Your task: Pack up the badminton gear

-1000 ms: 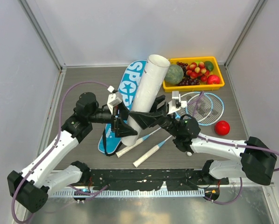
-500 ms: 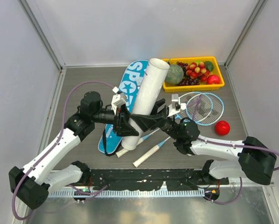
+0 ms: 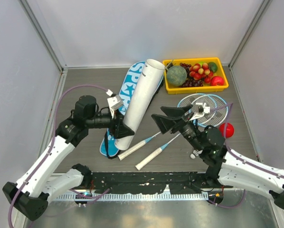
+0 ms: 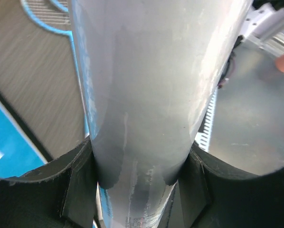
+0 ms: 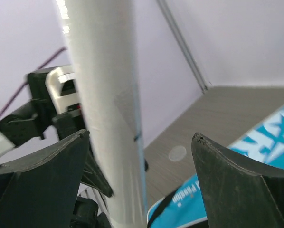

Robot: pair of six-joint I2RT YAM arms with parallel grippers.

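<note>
Grey tabletop point(image 3: 85, 85) between pale walls carries everything we see. Our left gripper point(image 3: 120, 129) is clenched on the white tube point(image 3: 141, 97) near its lower end. In the left wrist view its dark fingers point(image 4: 78, 185) press against the tube, one on each flank. The tube is tilted, with its open mouth toward the far side, close to the yellow tray point(image 3: 195, 89). Its lower end is over the near part of the blue SPORT bag point(image 3: 127, 90), which lies flat beneath it. We cannot tell whether that end touches the bag.

Our right gripper point(image 3: 169, 117) is spread wide and holds nothing. From above it is apart from the tube, to its right, over the racket shafts. In the right wrist view the tube rises just beside one of its fingers point(image 5: 42, 175), and we cannot tell whether they touch.

Two light-blue rackets point(image 3: 204, 107) lie on the table with their heads overlapping and their white handles toward the near edge. A red fruit point(image 3: 226, 129) sits just right of the heads.
</note>
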